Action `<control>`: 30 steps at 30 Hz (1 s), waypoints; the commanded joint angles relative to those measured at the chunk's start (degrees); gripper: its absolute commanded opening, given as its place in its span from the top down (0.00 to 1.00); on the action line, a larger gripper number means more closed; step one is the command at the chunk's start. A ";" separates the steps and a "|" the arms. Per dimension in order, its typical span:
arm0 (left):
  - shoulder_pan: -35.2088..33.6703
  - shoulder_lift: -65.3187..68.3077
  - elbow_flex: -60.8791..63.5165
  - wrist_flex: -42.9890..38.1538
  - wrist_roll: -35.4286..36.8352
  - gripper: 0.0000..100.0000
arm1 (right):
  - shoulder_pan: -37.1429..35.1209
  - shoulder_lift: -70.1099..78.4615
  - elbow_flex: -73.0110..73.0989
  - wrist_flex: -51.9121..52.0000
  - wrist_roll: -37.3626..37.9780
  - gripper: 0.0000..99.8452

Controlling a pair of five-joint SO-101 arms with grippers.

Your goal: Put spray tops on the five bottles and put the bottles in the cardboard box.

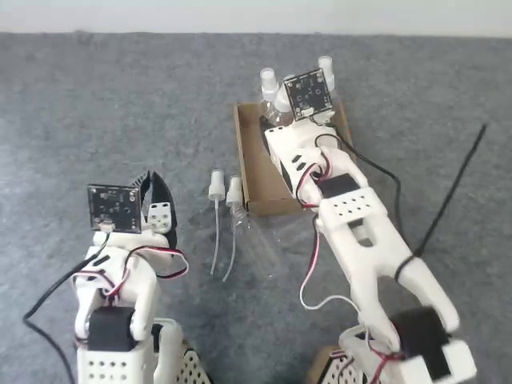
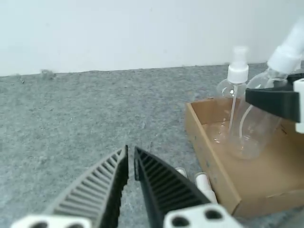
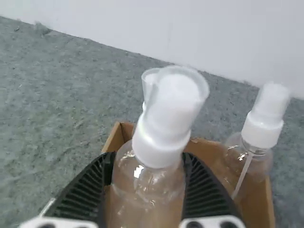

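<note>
Well left of the cardboard box (image 1: pixel 242 156), the left hand (image 2: pixel 131 151) is hovering, pinched almost closed and holding nothing. Two loose spray tops (image 1: pixel 216 184) are lying on the counter (image 1: pixel 120 104) just left of the box, and a clear bottle just in front of it. The right hand (image 3: pixel 147 157) is clamping a capped bottle (image 3: pixel 145 185) upright over the box's far end, beside a second topped bottle (image 3: pixel 259 128) that is standing inside.

No readable text, labels, numbers or signs on anything.
</note>
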 commanded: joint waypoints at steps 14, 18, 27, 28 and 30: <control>0.00 -0.70 -0.48 -1.58 -0.18 0.99 | 0.40 9.10 -0.53 -8.31 1.49 0.99; 0.00 -0.70 -0.48 -1.49 -0.18 0.99 | 0.22 9.36 -0.44 -8.22 1.49 0.99; 0.00 -0.70 -0.40 -1.41 -0.18 0.99 | 0.13 9.36 0.35 -7.69 1.49 0.86; 0.00 -0.70 -0.40 -1.41 -0.18 0.99 | 0.04 9.36 0.53 -7.69 1.58 0.84; 0.00 -0.70 -0.40 -1.41 -0.18 0.99 | -0.40 9.36 0.79 -7.69 1.58 0.81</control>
